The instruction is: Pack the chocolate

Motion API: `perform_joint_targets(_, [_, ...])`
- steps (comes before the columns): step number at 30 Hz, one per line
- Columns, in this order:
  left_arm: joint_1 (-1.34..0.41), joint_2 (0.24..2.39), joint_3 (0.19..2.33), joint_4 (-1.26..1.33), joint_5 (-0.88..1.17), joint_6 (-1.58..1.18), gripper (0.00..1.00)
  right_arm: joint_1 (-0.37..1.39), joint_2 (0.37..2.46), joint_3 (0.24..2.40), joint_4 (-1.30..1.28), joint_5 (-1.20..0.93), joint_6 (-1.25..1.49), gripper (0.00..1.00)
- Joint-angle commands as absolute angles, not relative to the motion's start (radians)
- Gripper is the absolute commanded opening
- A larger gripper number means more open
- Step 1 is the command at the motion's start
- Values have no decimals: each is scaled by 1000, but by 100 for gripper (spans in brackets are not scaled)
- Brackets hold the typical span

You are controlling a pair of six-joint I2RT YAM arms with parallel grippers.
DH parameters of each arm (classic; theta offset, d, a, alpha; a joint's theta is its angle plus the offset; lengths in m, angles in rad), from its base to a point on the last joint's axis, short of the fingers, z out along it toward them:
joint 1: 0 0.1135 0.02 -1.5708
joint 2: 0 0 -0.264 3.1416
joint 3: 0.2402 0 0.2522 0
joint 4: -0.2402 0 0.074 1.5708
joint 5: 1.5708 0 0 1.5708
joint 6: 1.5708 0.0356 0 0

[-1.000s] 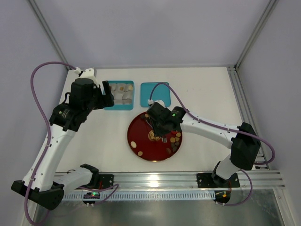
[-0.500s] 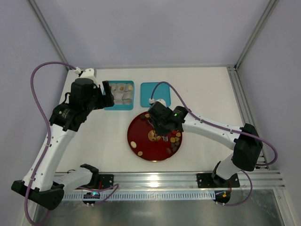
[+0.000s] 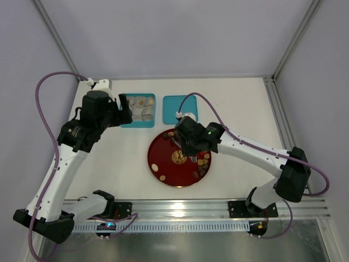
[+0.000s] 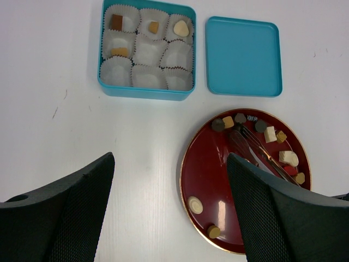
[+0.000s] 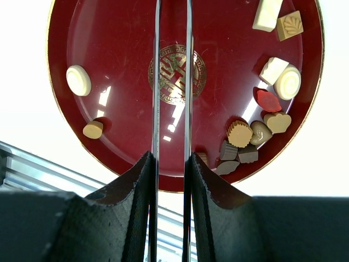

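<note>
The red plate (image 3: pixel 158 166) holds several chocolate pieces (image 5: pixel 240 134), most clustered at its right side. A white round piece (image 5: pixel 78 79) and a tan one (image 5: pixel 93 129) lie apart at its left. My right gripper (image 5: pixel 170 161) is shut on metal tongs (image 5: pixel 158 82), whose two blades reach over the plate's gold emblem (image 5: pixel 178 73); no piece shows between the blades. The teal box (image 4: pixel 144 94) of paper cups holds a few pieces (image 4: pixel 180 27). My left gripper (image 4: pixel 170 164) is open and empty, above the table by the left edge of the box.
The teal lid (image 4: pixel 244 56) lies flat right of the box, just behind the plate. A metal rail (image 3: pixel 180 206) runs along the near table edge. Frame posts stand at the back corners.
My right arm has shifted a little, its elbow swinging right, with the tongs still over the plate. The left arm has not moved.
</note>
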State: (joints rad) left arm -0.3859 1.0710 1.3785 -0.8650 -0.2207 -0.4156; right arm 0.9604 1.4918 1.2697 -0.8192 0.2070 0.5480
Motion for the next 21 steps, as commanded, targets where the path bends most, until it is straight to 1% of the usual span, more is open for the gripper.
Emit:
perform_joint_targets(1, [-385, 1057, 1393, -834, -225, -422, 82, 959, 1450, 1331, -813, 215, 535, 29])
perform_joint_targets(12, [-383, 1057, 1401, -839, -229, -419, 82, 948, 1465, 1397, -811, 202, 511, 29])
perform_joint_targets(17, [-383, 1057, 1411, -842, -229, -419, 82, 928, 1519, 1497, -795, 206, 460, 28])
perform_joint_targets(21, [-384, 1057, 1424, -851, -232, -411, 82, 904, 1612, 1606, -759, 187, 417, 28])
